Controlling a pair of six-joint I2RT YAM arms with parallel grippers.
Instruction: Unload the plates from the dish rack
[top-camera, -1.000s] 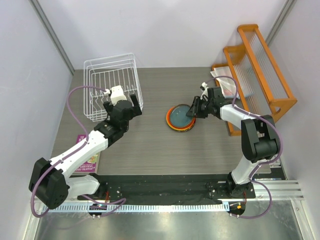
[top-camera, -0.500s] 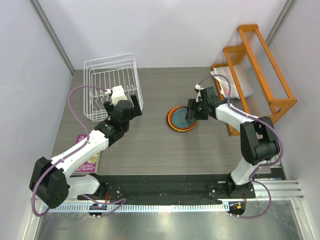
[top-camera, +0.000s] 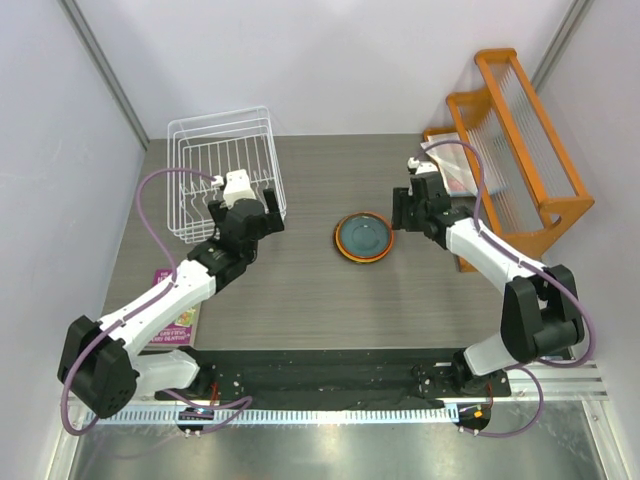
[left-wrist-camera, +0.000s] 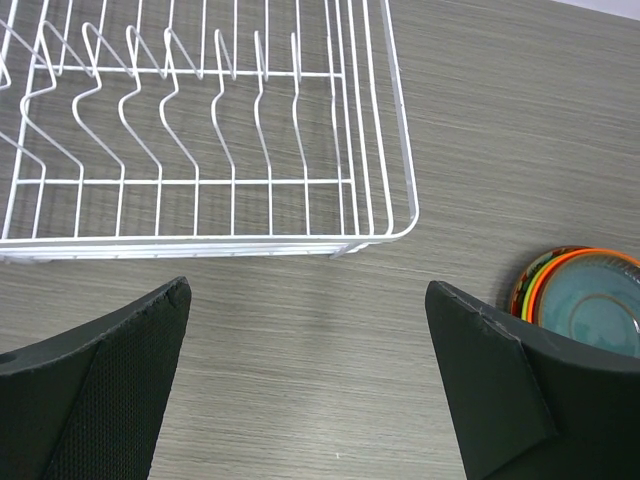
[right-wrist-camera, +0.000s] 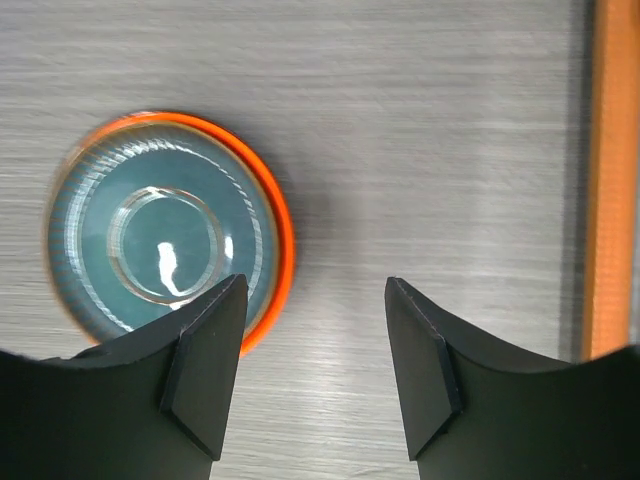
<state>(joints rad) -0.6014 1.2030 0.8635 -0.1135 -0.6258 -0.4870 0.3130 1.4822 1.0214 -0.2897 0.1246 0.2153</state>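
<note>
Grey wood-grain table (top-camera: 300, 290) | plates (top-camera: 363, 237): flat stack, teal on top, just left of right gripper (right-wrist-camera: 313, 300), not between its fingers | right gripper: spread open, empty, nearer arm | left gripper (left-wrist-camera: 307, 300): spread open, empty, dish rack (left-wrist-camera: 200, 130) just ahead, stack off to its right | rack slots look bare, so unloading judged done

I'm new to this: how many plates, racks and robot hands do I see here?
Plates: 4, stacked, teal on top
Racks: 2, the white dish rack and the orange wooden rack
Grippers: 2, left gripper and right gripper, both open
Total: 8
</note>
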